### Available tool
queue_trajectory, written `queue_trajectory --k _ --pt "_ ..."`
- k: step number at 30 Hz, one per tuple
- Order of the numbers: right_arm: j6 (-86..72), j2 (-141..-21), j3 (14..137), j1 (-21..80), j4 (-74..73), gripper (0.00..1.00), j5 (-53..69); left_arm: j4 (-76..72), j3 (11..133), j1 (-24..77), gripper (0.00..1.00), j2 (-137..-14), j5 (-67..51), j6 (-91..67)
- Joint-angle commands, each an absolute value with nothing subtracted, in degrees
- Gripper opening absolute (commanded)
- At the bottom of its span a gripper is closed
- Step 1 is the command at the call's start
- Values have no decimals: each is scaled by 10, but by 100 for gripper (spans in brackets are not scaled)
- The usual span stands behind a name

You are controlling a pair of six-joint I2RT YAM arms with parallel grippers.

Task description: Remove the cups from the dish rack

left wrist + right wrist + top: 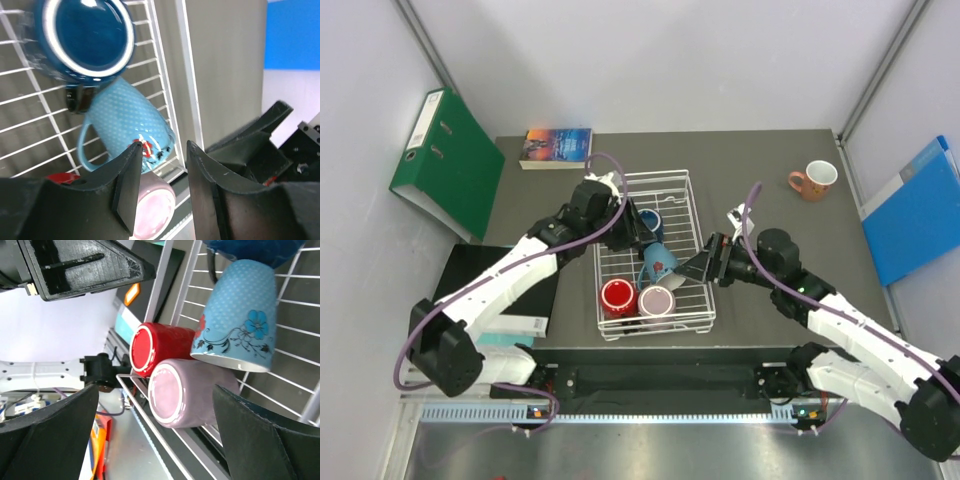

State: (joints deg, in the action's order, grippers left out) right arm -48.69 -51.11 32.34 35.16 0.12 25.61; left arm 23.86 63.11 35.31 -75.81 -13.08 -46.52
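Black left gripper (162, 150) parted, empty, near the teal cup (127, 125); right gripper (705, 266) spread wide, empty, beside the dish rack (672, 195). Inside: dark blue cup (82, 37), teal cup, red cup (157, 347), mauve cup (185, 395). Salmon cup (815, 180) apart on the table (750, 160).

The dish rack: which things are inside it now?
Inside the dish rack: a dark blue mug, a teal mug, a red mug, a pale mauve mug. The left arm covers its far left part; what lies there is hidden.
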Motion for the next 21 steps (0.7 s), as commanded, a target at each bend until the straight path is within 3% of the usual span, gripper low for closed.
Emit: queue_trajectory --k 1,6,12,21 --pt "-569 -532 304 373 148 95 255 238 621 355 45 -708 -63 -483" --pt "-623 -586 317 411 228 95 229 252 607 355 46 -664 20 -504" --pt "-630 -616 346 481 217 95 157 292 606 355 47 -621 82 -499" --pt "-635 -518 316 521 106 94 13 309 576 356 48 -584 92 -497"
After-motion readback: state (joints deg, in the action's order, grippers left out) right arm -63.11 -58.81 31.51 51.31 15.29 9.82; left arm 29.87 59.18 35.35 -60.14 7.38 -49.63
